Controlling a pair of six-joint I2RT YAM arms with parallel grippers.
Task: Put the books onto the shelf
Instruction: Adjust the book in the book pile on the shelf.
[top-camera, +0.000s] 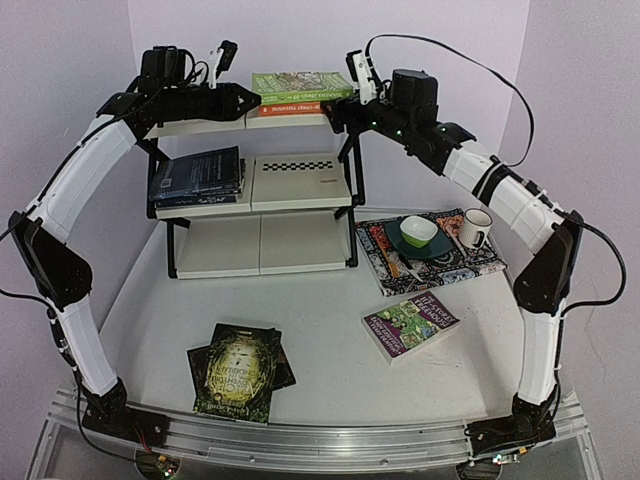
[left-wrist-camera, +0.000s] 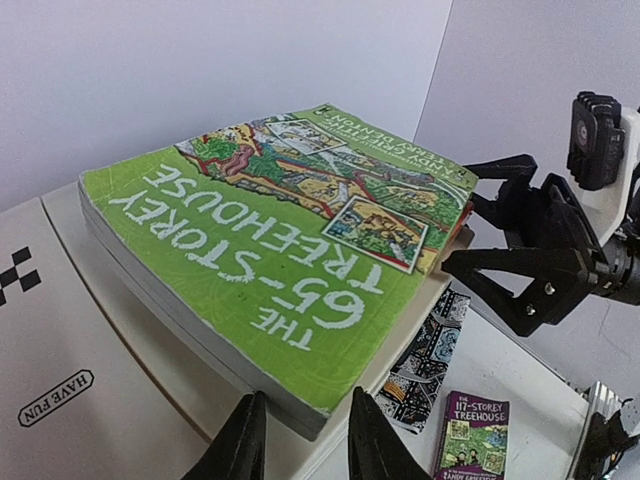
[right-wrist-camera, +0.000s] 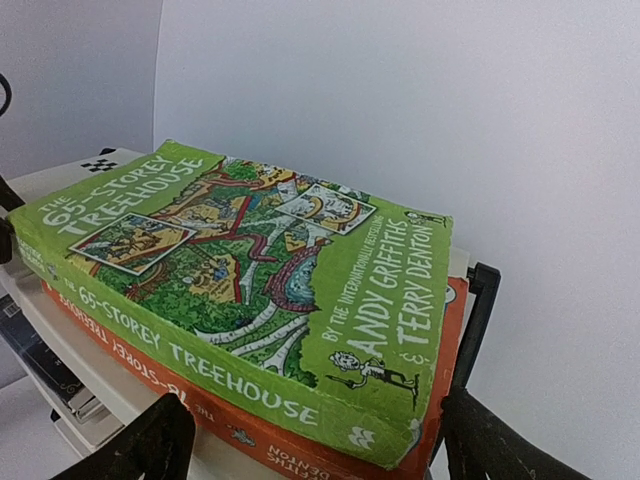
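Right pincer (right-wrist-camera: 320, 440) gapes beside green book (right-wrist-camera: 250, 260); left pincer (left-wrist-camera: 312, 450) narrower.

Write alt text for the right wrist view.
A bright green paperback, The 65-Storey Treehouse, lies flat on an orange paperback atop the cream plastic shelf, before a pale wall. The black jaws of the right gripper stand open at the picture's bottom corners.
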